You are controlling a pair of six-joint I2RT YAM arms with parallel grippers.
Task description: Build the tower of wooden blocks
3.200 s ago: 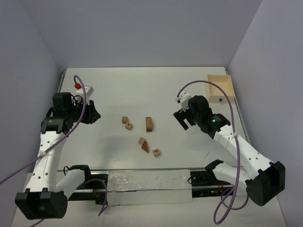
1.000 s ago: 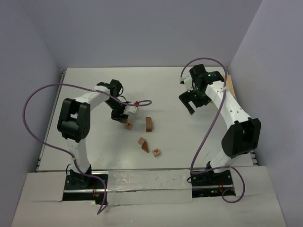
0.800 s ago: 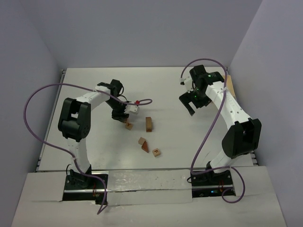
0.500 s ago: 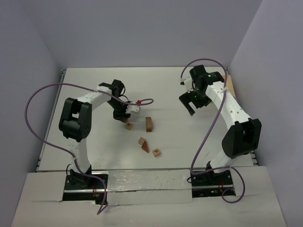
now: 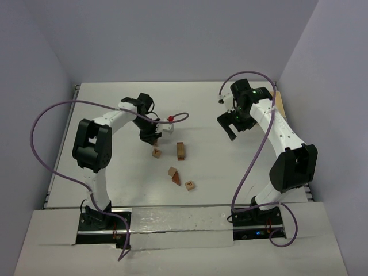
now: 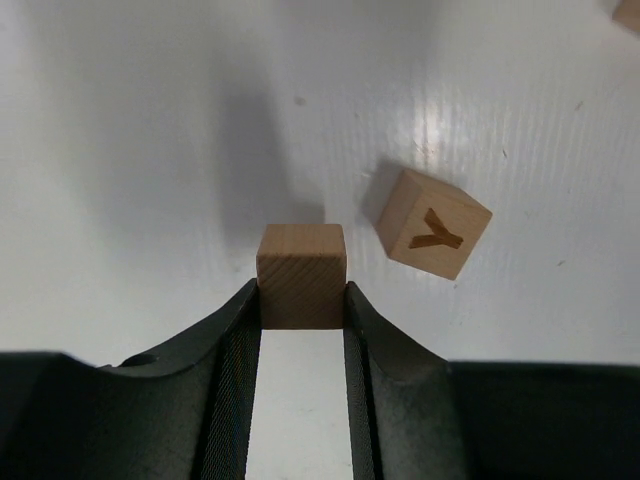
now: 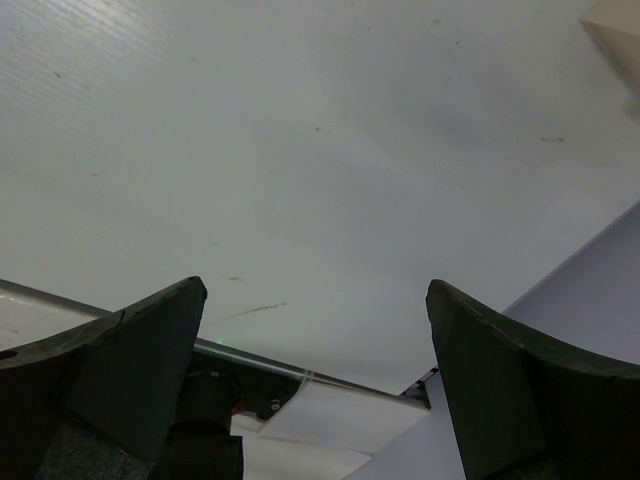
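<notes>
— Where do the wood blocks lie?

— Loose on the white table (image 5: 115,172), around the middle of the top view. Lowest in that frame sits a small tan wooden cube with a dark letter (image 5: 190,185). Just above and left of it a reddish-brown wooden wedge (image 5: 175,179) touches a small tan wooden block (image 5: 171,171). Higher up are a tan wooden cube marked Y (image 5: 156,153) and, to its right, a brownish oblong wooden block (image 5: 180,150).

— And the grippers?

— The left gripper (image 6: 301,298), left of centre, clamps a plain tan wooden cube (image 6: 301,276) by two opposite sides, near the Y cube. The right gripper (image 7: 315,292), at the upper right, hangs over bare table with its fingers spread wide, gripping nothing.
</notes>
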